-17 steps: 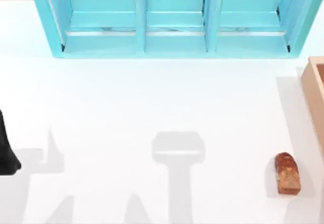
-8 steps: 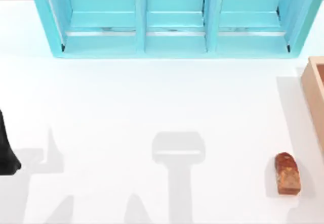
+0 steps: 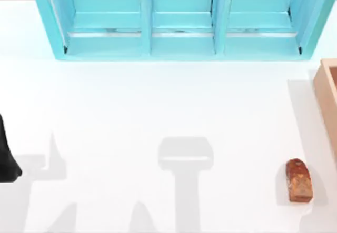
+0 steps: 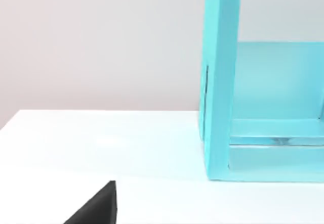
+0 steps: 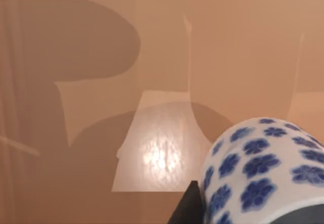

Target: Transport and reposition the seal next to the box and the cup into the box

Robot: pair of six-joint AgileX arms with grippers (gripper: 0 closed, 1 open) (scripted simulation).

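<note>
The seal [image 3: 299, 180], a reddish-brown mottled block, lies on the white table at the right front, just short of the box [image 3: 326, 93], whose tan wall shows at the right edge. In the right wrist view the cup [image 5: 253, 173], white with blue flowers, sits very close to the camera over the box's brownish inner surface [image 5: 101, 133]. My right gripper [image 5: 243, 215] holds the cup, and a dark finger [image 5: 186, 206] presses against its side. My left gripper [image 3: 6, 162] is parked at the table's left edge, and one dark finger tip [image 4: 96, 209] shows in the left wrist view.
A big turquoise shelf unit [image 3: 179, 20] with three bays stands along the back of the table; its side wall [image 4: 220, 82] rises in the left wrist view. Arm shadows fall across the middle of the white tabletop [image 3: 158, 101].
</note>
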